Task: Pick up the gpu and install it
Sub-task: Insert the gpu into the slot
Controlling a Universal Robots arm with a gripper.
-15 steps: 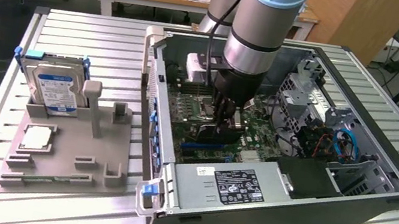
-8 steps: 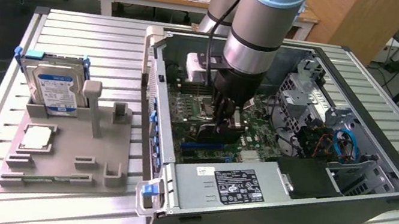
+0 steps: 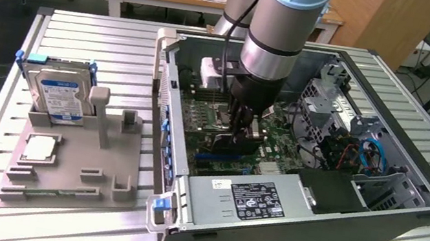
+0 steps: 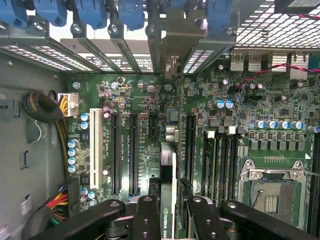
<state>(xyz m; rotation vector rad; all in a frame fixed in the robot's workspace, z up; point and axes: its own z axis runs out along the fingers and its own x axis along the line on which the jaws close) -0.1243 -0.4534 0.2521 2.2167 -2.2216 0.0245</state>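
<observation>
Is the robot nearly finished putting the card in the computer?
Picking up looks done: the gripper is shut on the gpu, held edge-on. In hand: it is down inside the open case, over the motherboard slots. Left: I cannot tell it is seated, and the gripper has not let go.

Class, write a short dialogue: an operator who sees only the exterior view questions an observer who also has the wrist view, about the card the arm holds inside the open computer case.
Operator: Is the gpu really gripped?
Observer: Yes. The gripper is closed on the gpu, which sits edge-on with a green logo strip showing between the fingers.
Operator: How does it line up with the board?
Observer: It runs parallel to the long black slots, between two of them.
</observation>
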